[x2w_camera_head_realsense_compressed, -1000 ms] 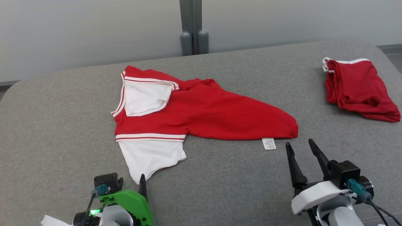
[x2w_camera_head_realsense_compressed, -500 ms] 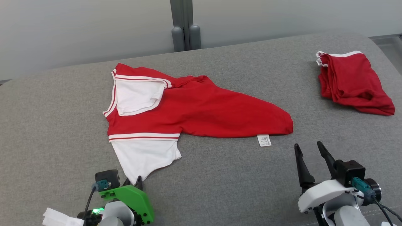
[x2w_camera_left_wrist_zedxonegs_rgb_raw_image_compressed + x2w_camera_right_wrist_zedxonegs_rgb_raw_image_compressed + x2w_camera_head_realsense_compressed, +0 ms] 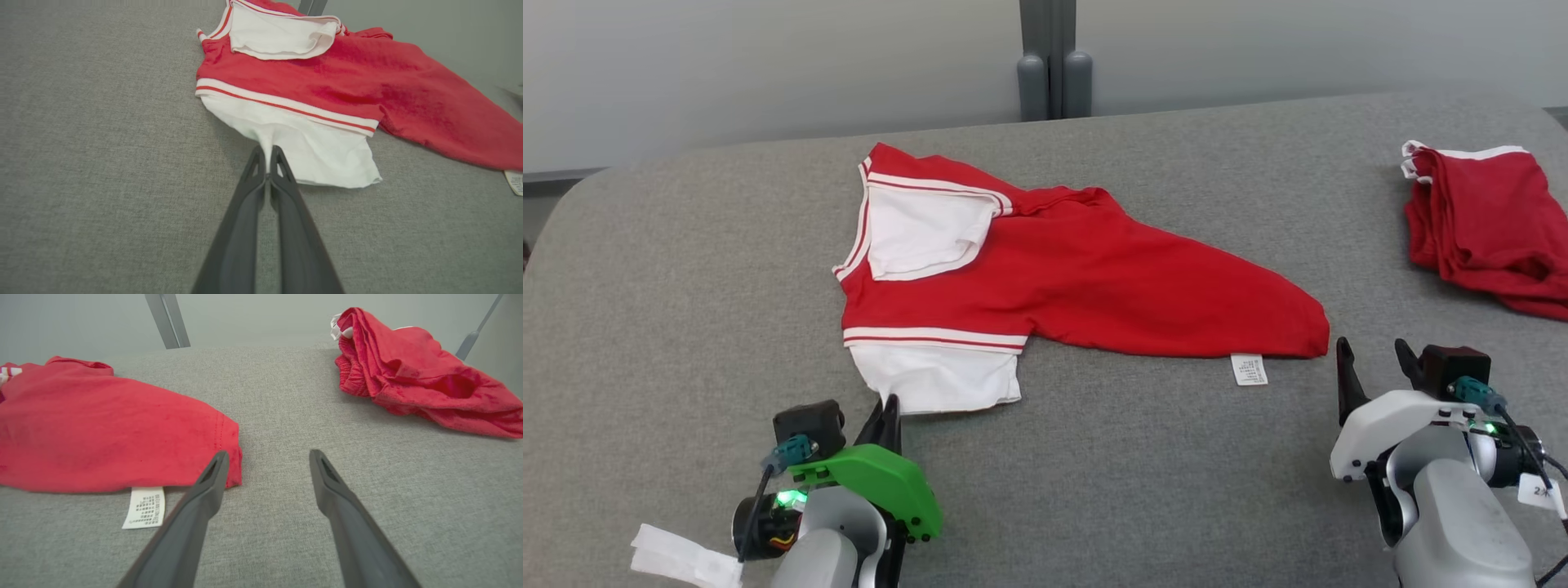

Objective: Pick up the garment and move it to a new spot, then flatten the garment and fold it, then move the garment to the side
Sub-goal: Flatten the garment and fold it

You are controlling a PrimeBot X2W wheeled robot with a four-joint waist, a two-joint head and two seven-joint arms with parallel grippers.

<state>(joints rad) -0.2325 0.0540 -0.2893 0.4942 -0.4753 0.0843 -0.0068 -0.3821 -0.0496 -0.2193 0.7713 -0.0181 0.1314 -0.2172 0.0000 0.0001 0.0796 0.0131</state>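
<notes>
Left wrist view: your left gripper [image 3: 267, 157] pinches the white sleeve [image 3: 322, 155] of the red knit shirt [image 3: 347, 85] between tapered dark fingers [image 3: 245, 212]. The shirt lies on the grey woven cushion [image 3: 102, 143]. Your right gripper [image 3: 265, 457] stands spread beside the hem's label [image 3: 145, 507]. Farther right sits crumpled red cloth [image 3: 408, 371].

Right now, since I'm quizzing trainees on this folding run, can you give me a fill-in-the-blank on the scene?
The left gripper is shut on the ____ part of the garment.
The right gripper, near the care label, stands ____.
The crumpled red cloth lies on the robot's ____ side.
Missing: white; open; right.
</notes>
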